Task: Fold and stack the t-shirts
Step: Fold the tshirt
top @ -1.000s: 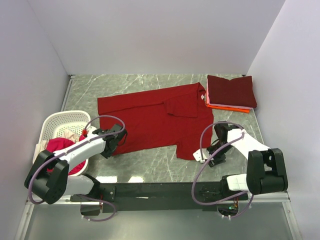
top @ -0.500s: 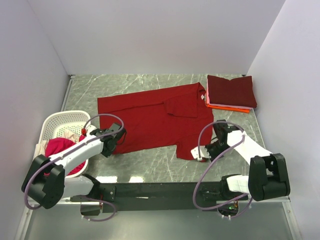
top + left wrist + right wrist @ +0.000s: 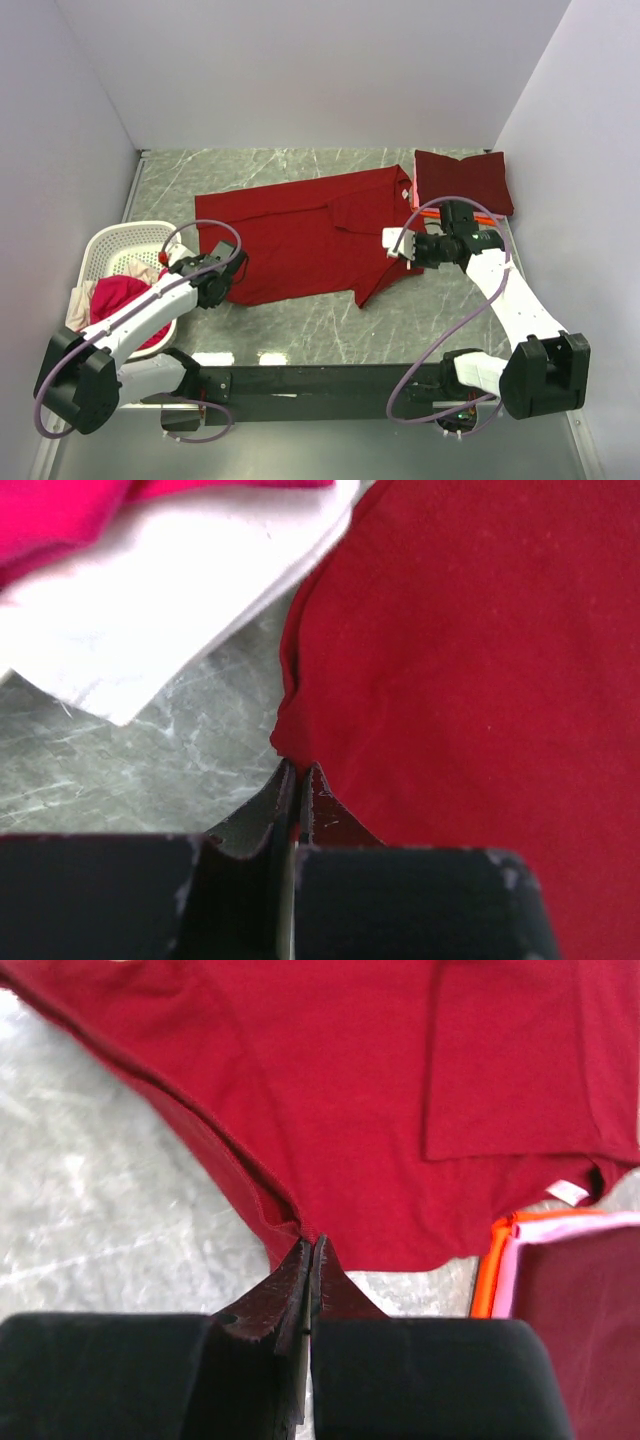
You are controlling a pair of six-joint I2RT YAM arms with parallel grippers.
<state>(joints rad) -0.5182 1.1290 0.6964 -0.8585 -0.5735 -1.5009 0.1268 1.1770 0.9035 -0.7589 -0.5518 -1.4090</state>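
Seen from above, a white lattice basket sits at the far left with a magenta-pink t-shirt bunched inside. Just to its right, the left gripper is at the near-left corner of a large dark red t-shirt. Its wrist view shows the fingers pressed together with the cloth's edge meeting their tips, so it appears to be pinching that corner. The shirt lies spread on the grey marbled table, its long axis running left to right, collar end towards the right. At the shirt's right side, the right gripper is clenched on the near corner, which is drawn up and inward there. Each arm therefore holds its own end of the near edge, and the right one is carrying its end over the body of the shirt, towards the far wall. Any fold would likely carry this edge that way. At the far right, a folded maroon t-shirt rests on an orange t-shirt.
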